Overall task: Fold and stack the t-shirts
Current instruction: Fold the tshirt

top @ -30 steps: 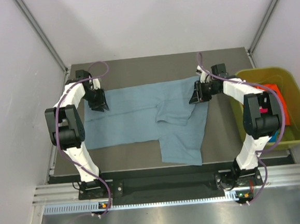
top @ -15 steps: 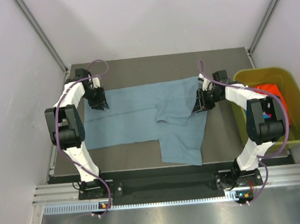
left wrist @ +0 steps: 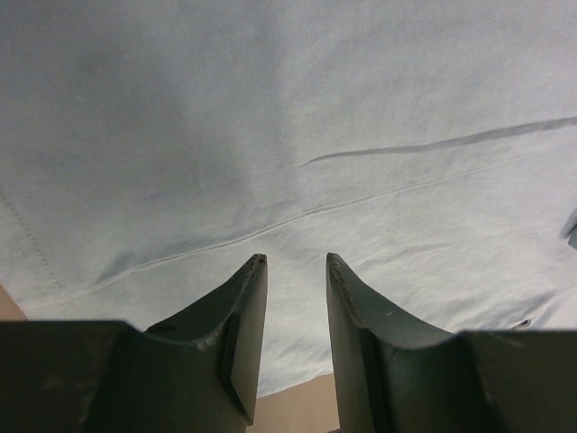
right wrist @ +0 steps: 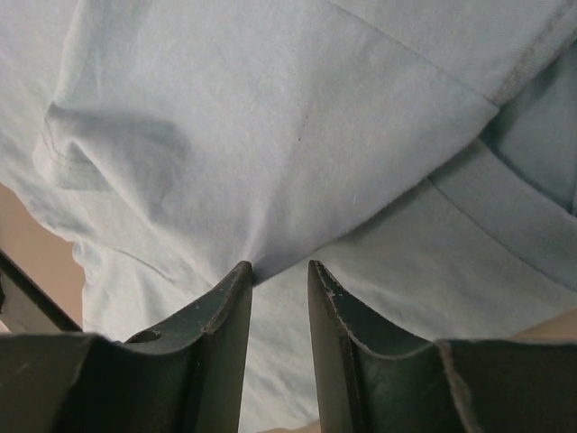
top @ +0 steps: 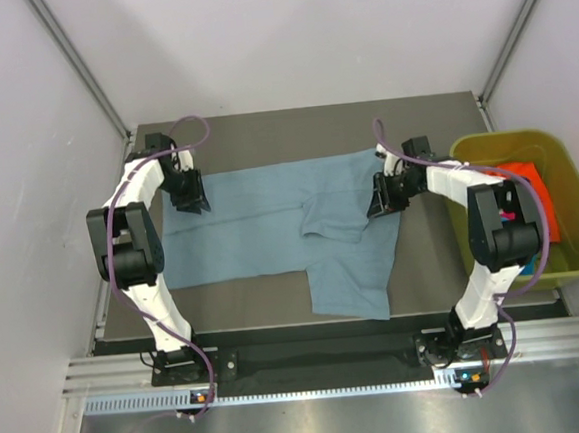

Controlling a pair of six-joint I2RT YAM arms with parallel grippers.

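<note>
The large grey-blue t-shirt [top: 260, 229] lies spread on the dark table, with a sleeve part folded over near its middle right. My left gripper [top: 192, 202] stands at the shirt's far left corner, its jaws a little apart over the cloth's edge [left wrist: 270, 135], nothing held between them [left wrist: 296, 262]. My right gripper [top: 379, 201] stands at the shirt's far right edge. Its jaws are also a little apart [right wrist: 279, 266], and the left tip touches a fold in the cloth [right wrist: 270, 117]. Orange cloth [top: 524, 173] lies in the bin.
A yellow-green bin [top: 484, 144] stands at the table's right edge, close to my right arm. Grey walls enclose the table on the left, back and right. Bare table [top: 293, 131] shows beyond the shirt.
My right gripper has shifted slightly toward me along the shirt's right edge. The left gripper and the shirt have stayed put.
</note>
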